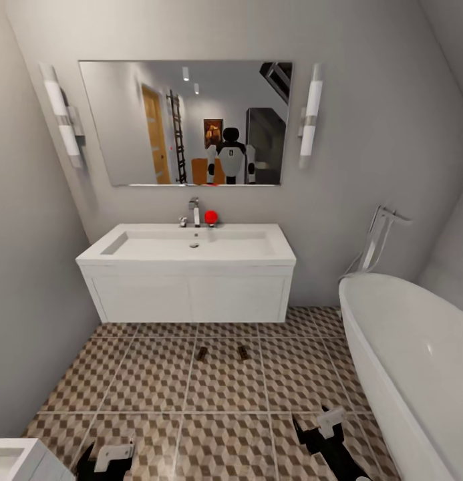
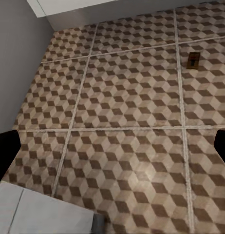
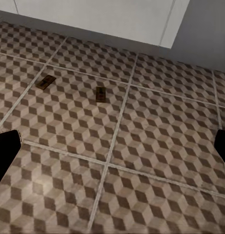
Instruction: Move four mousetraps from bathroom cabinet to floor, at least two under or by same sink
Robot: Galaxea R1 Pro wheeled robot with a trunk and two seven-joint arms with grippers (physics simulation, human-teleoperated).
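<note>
1. Two mousetraps lie on the bathroom floor (image 1: 158,387) just in front of the vanity, side by side but apart: one (image 1: 202,353) and the other (image 1: 242,351). Both are ahead of me, roughly centred between the arms, with long axes pointing roughly toward the vanity; the left one is a bit skewed.
2. They already sit near the sink (image 1: 191,246), so I judge the sink condition is likely met. Two traps remain; the cabinet is behind me or off to the side.
3. Left gripper (image 1: 111,458) and right gripper (image 1: 330,422) hang low over the tiles, well short of the traps. Both have fingers spread apart and hold nothing.
4. The right wrist camera has both traps (image 3: 45,82) (image 3: 100,93) ahead of it; the left has one (image 2: 193,60).
5. Room: bathtub (image 1: 418,361) crowds the right arm, wall and a white fixture (image 1: 11,461) crowd the left. Centre tiles are open, so I'd back out straight.
</note>
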